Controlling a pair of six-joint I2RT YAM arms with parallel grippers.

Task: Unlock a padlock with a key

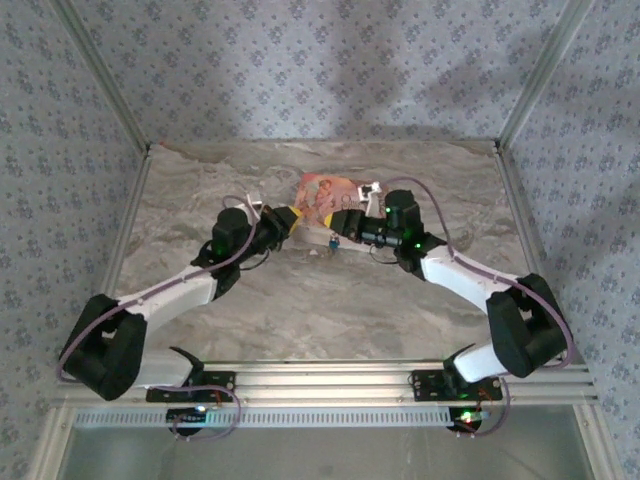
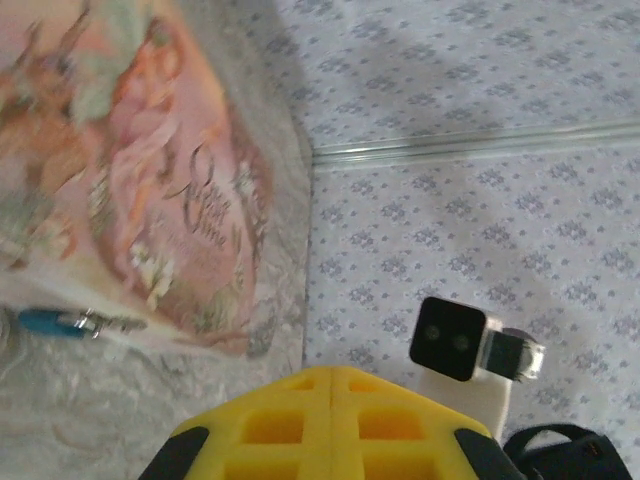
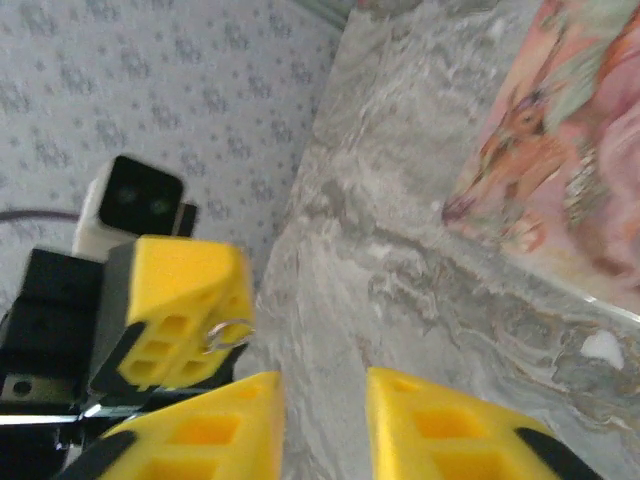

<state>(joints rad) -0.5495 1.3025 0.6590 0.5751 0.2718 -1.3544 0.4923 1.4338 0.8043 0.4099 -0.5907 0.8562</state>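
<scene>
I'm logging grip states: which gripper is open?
The right gripper: its yellow fingers stand apart, with the table showing between them. The left gripper has its fingers pressed together along a seam.

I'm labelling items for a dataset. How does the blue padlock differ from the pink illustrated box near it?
Size: the padlock is tiny and thin, while the pink box is broad and far larger. Colour: the padlock has a plain blue body and a metal shackle, while the pink box carries a pink-orange illustration. Shared: both lie flat on the table, close together.
</scene>
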